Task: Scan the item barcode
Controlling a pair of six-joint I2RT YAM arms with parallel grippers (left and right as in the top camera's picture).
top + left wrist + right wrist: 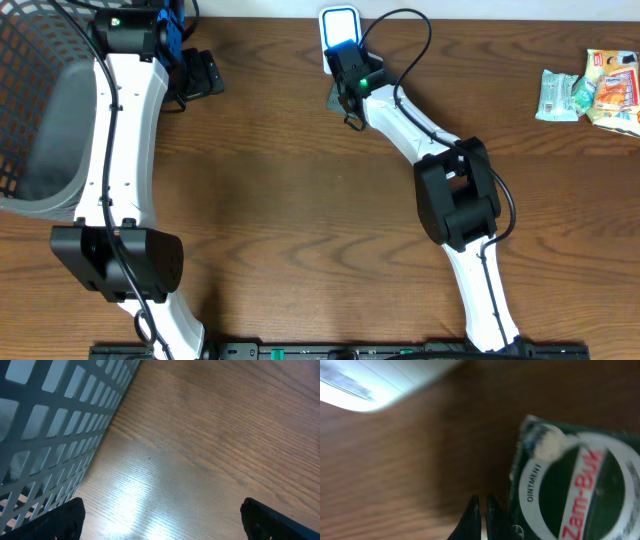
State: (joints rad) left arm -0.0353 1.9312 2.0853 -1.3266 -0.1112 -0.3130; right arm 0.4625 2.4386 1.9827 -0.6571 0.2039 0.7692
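Counting up the scene: one grey mesh basket (pixel 40 60) at the far-left corner of the worktop (pixel 280 200), and one white scanner (pixel 338 25) standing against the far edge near the middle. There is one green Zam-Buk box (pixel 580 485), plus a cluster of snack packets (pixel 590 90) by the right edge. That cluster holds at least two, and the exact count is hard to make out.

Over to the right fingers (pixel 472 515): they're pressed together, tips almost meeting, down low over the wood just in front of the scanner. The Zam-Buk box lies flat on the worktop right beside them, its round label facing up. Whether they pinch an edge of it, the wrist view is too blurred to say.

On the other side, the left fingers (pixel 55 520) are spread as wide as they go. They hang over bare wood next to the basket's wall, holding nothing and touching nothing.
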